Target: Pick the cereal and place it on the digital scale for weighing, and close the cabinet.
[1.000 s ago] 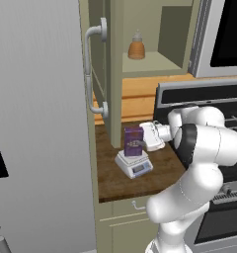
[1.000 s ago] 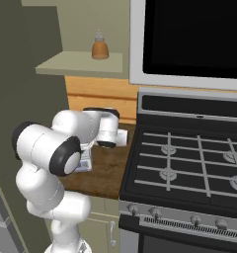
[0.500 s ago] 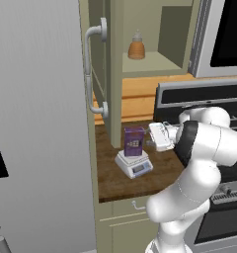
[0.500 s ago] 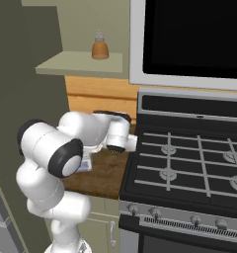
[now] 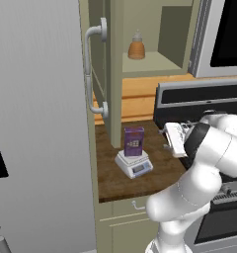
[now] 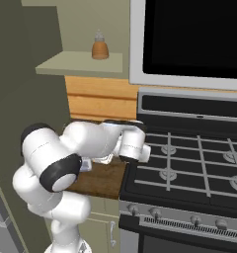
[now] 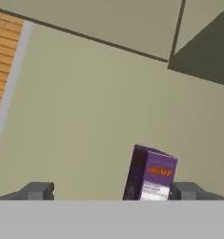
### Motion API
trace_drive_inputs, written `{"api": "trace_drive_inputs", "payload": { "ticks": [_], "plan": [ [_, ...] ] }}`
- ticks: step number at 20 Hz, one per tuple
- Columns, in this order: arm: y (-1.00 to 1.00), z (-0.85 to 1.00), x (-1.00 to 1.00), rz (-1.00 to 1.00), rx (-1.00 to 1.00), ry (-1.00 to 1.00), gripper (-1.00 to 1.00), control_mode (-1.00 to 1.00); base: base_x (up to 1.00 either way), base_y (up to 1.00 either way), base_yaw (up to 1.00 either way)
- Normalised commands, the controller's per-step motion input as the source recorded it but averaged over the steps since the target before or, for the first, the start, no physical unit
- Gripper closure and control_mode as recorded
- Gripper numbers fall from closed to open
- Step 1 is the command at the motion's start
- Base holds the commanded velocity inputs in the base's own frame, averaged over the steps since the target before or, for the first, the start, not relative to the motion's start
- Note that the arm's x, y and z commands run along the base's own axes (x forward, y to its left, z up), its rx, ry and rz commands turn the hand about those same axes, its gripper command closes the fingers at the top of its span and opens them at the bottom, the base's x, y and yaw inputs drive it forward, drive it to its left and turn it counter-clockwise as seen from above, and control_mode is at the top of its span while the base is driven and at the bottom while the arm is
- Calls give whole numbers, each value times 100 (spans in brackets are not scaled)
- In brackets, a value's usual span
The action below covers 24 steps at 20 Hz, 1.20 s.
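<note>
Your gripper (image 7: pixel 111 190) stands wide open, holding nothing, apart from the cereal (image 5: pixel 134 141) upright on the digital scale (image 5: pixel 134 163). That box looks light, stiff and easily tipped. For the cabinet (image 5: pixel 101 74), take its rigid curved handle (image 5: pixel 93 71).

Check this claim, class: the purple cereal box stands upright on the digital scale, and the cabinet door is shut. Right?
Not quite. The cereal does stand upright on the digital scale, but the cabinet door is open, as the left base view shows.

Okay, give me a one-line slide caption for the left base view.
Cereal standing upright on the digital scale, open gripper clear of it, cabinet door open.
</note>
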Motion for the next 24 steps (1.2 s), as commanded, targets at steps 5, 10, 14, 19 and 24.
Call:
{"api": "trace_drive_inputs", "payload": {
  "ticks": [5, 10, 14, 19, 24],
  "plan": [
    [0, 78, -100, -8, 0, -44, -100, -100, 0, 0, 0],
    [0, 99, -96, -9, -1, -22, -100, -100, 0, 0, 0],
    [6, 81, -100, -13, -2, -18, -100, -100, 0, 0, 0],
    [17, 44, -100, -20, -2, -31, -100, -100, 0, 0, 0],
    [72, 45, -93, -18, -1, -29, -100, -100, 0, 0, 0]
  ]
}}
